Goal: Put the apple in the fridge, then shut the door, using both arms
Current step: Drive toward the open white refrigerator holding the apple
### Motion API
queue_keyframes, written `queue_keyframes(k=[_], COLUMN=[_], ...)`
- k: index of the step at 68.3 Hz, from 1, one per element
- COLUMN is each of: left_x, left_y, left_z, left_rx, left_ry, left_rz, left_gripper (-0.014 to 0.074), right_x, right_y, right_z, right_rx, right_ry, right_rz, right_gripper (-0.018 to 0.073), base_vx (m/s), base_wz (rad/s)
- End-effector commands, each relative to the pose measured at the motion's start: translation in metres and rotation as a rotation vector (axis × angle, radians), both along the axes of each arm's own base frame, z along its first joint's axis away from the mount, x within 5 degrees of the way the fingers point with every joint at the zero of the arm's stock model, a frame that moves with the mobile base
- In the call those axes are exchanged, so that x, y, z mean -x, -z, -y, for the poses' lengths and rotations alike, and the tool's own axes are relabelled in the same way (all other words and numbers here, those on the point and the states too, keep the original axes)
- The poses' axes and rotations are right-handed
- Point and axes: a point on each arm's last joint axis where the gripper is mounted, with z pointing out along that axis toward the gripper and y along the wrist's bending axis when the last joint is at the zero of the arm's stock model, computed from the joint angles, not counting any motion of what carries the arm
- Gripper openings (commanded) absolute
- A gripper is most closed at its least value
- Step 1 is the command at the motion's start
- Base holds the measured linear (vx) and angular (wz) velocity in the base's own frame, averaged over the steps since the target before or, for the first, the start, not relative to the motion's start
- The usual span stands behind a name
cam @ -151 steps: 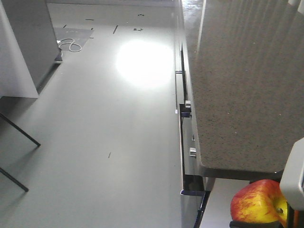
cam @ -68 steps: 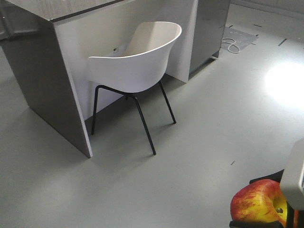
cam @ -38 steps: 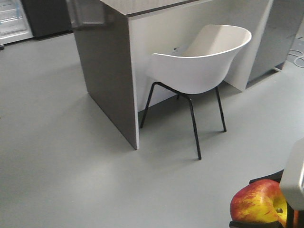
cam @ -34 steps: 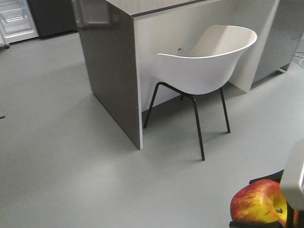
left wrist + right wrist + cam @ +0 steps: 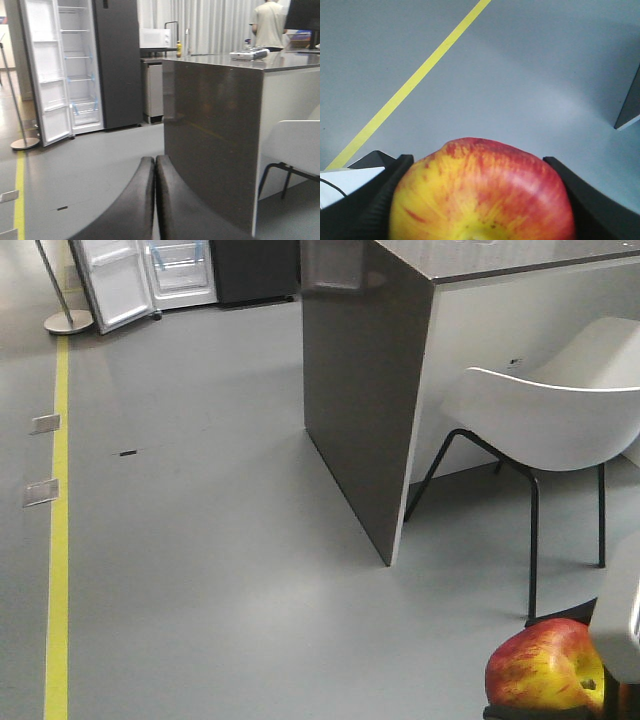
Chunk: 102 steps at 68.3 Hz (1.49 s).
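Note:
The red and yellow apple [image 5: 480,195] sits between the black fingers [image 5: 380,200] of my right gripper [image 5: 477,162], which is shut on it. It also shows at the bottom right of the front view [image 5: 545,668], held above the floor. The fridge [image 5: 117,60] stands far off at the upper left, dark grey outside, with white shelves showing inside. Its door [image 5: 45,75] hangs open, white inner side showing. Both appear small in the front view, the fridge [image 5: 180,265] and the door [image 5: 115,285]. My left gripper [image 5: 155,162] is shut and empty, pointing toward the fridge.
A dark grey counter [image 5: 365,390] stands ahead to the right, with a white chair [image 5: 560,420] beside it. A yellow floor line [image 5: 58,540] runs along the left. A chrome stanchion base [image 5: 68,320] stands by the door. A person [image 5: 270,25] stands behind the counter.
The front view has swung left: from drawers and counter edge, past the chair, to the open fridge now at the upper left. The apple stays in the right gripper.

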Motion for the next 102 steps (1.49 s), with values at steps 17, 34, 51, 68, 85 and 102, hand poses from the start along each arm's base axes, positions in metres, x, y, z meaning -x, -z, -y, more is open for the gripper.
queue_keyframes(k=[17, 34, 51, 68, 85, 102], left_x=[0.0029, 0.0029, 0.0029, 0.0029, 0.0029, 0.0029], left_y=[-0.0129, -0.0129, -0.0129, -0.0129, -0.0129, -0.0129], left_z=[0.0001, 0.0001, 0.0001, 0.0001, 0.0001, 0.0001], left_rx=[0.026, 0.026, 0.026, 0.026, 0.026, 0.026], left_ry=[0.008, 0.008, 0.008, 0.008, 0.008, 0.008], left_rz=[0.1, 0.1, 0.1, 0.1, 0.1, 0.1], left_gripper=[-0.0006, -0.0006, -0.0006, -0.0006, -0.0006, -0.0006], right_x=[-0.0023, -0.0023, -0.0023, -0.0023, -0.0023, -0.0023], right_y=[-0.0133, -0.0133, -0.0133, -0.0133, -0.0133, -0.0133], right_z=[-0.0015, -0.0015, -0.0015, -0.0015, -0.0015, -0.0015], right_rx=[-0.058, -0.058, -0.058, -0.058, -0.058, -0.058], right_ry=[0.012, 0.012, 0.012, 0.012, 0.012, 0.012], right_rz=[0.069, 0.069, 0.069, 0.069, 0.069, 0.069], right_gripper=[0.0254, 0.0254, 0.0254, 0.0254, 0.0254, 0.0254], base_vx=[0.08, 0.09, 0.1, 0.11, 0.12, 0.14], base_wz=[0.3, 0.25, 0.26, 0.23, 0.18, 0.15])
